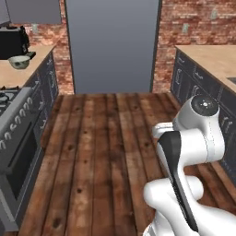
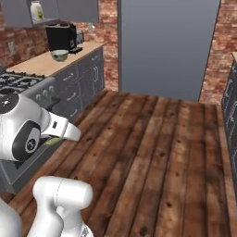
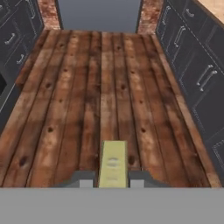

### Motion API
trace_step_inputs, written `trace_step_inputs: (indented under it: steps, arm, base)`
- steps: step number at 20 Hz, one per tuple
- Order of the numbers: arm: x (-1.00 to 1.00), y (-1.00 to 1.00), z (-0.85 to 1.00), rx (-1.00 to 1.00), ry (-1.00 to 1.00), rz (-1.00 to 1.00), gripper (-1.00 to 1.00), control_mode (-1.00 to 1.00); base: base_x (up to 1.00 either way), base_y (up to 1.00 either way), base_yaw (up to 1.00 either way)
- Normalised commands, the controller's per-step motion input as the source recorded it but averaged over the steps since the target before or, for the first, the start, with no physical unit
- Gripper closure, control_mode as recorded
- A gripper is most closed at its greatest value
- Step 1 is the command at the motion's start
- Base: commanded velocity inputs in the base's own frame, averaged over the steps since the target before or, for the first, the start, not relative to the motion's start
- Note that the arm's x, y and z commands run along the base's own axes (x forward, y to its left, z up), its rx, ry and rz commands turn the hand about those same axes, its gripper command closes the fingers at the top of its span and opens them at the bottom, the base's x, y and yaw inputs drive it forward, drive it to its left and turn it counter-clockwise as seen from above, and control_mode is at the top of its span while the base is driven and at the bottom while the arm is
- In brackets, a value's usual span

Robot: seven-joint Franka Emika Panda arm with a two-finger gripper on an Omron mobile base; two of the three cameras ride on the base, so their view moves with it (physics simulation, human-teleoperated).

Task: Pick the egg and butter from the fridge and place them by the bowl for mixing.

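The gripper (image 3: 112, 181) is pinched on the butter (image 3: 113, 162), a pale-yellow stick that stands between the two dark tips in the hand view and runs lengthwise straight out ahead of the hand, over the plank floor (image 3: 87, 109). In the right base view a sliver of the same yellow shows just under the white wrist, low at the left, though it is too small there to read how it sits. The bowl (image 2: 59, 55) is on the light wooden counter (image 2: 41, 65) at the far left of the room, just in front of the black coffee machine (image 2: 62, 37) and beyond the stove (image 2: 21, 85); the left base view shows the bowl (image 1: 19, 61) on that same counter end. So the drop spot lies ahead and well to the left of the hand, and higher than where the butter hangs now. The fridge (image 2: 166, 46) stands shut at the end of the aisle, straight ahead. Judging from this, the butter leg is in carry, and the coming move looks like a drive forward along the aisle, arm held still, toward the counter beside the bowl. The egg I cannot place.
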Motion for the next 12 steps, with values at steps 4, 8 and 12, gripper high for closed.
trace_step_inputs:
  steps: [4, 8, 12]
  arm:
    - [0.00, 0.00, 0.00, 0.00, 0.00, 0.00, 1.00, 1.00]
    - [0.00, 0.00, 0.00, 0.00, 0.00, 0.00, 1.00, 1.00]
    - [0.00, 0.00, 0.00, 0.00, 0.00, 0.00, 1.00, 1.00]
  base:
    - [1.00, 0.04, 0.00]
    - [1.00, 0.04, 0.05]
    - [1.00, 0.02, 0.13]
